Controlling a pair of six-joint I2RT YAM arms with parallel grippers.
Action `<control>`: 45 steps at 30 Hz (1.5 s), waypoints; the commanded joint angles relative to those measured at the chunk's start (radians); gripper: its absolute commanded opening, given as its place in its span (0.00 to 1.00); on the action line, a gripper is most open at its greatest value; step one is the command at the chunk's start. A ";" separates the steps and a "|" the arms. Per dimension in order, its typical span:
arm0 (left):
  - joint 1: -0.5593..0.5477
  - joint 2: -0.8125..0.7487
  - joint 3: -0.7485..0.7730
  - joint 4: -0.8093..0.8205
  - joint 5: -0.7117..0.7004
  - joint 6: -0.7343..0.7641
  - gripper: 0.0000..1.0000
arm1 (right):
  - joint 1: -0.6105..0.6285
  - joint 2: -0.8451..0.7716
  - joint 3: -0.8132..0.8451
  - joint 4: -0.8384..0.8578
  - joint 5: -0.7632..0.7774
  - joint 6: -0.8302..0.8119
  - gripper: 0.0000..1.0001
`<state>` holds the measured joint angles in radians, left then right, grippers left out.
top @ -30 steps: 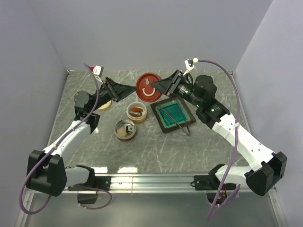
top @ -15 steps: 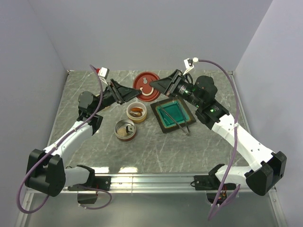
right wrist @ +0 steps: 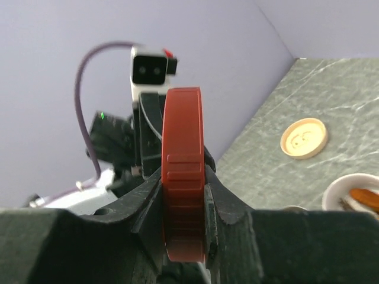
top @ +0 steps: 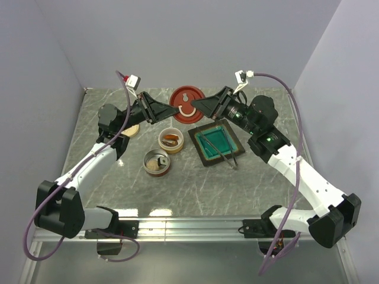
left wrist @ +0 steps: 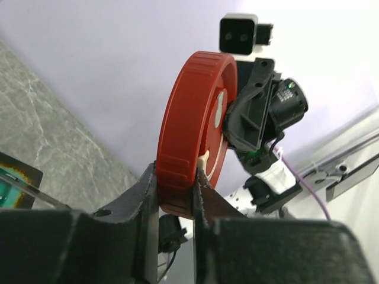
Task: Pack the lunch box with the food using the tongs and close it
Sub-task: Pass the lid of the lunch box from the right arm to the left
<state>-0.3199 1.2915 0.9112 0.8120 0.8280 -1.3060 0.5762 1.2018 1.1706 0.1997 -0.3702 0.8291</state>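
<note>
On the surface (top: 195, 189), a steel cup (top: 146, 160) holds brown food (top: 155, 168), and a cream bowl (top: 161, 145) holds an orange-red piece (top: 172, 139). The tongs (top: 224, 155) lie across the teal tray (top: 193, 139). Farther back, the left fingers (top: 167, 110) and right fingers (top: 198, 106) each pinch the raised red lid (top: 186, 96).

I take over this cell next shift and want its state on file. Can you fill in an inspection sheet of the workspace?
Surface: grey marbled table, no spills seen.
Job's things: tongs lie in the teal tray; far tub is open and holds an orange-red piece; near tub is open; red lid is held off the table; pale lid lies flat.
Clutter: nothing seen.
Grippers: left gripper and right gripper each shut on the red lid's rim, from opposite sides.
Cables: left cable and right cable, purple, loop above the arms.
Surroundings: plain lilac walls; metal rail at the near edge.
</note>
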 commanded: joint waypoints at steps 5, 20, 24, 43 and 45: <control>-0.016 0.005 0.123 -0.255 0.198 0.309 0.01 | -0.010 -0.062 0.047 -0.213 -0.177 -0.330 0.42; -0.105 0.071 0.377 -1.098 0.336 1.000 0.01 | -0.042 0.024 0.317 -0.899 -0.441 -0.990 0.59; -0.128 0.063 0.365 -1.074 0.332 1.015 0.01 | -0.044 0.059 0.328 -0.991 -0.506 -1.019 0.59; -0.189 0.063 0.408 -1.205 0.296 1.146 0.01 | -0.004 0.166 0.357 -1.100 -0.607 -1.041 0.35; -0.197 0.065 0.416 -1.228 0.290 1.169 0.01 | 0.007 0.168 0.353 -1.102 -0.612 -1.038 0.31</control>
<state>-0.4995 1.3643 1.2720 -0.4355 1.1328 -0.1432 0.5377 1.3643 1.5009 -0.8974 -0.9199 -0.1734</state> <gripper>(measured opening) 0.268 0.383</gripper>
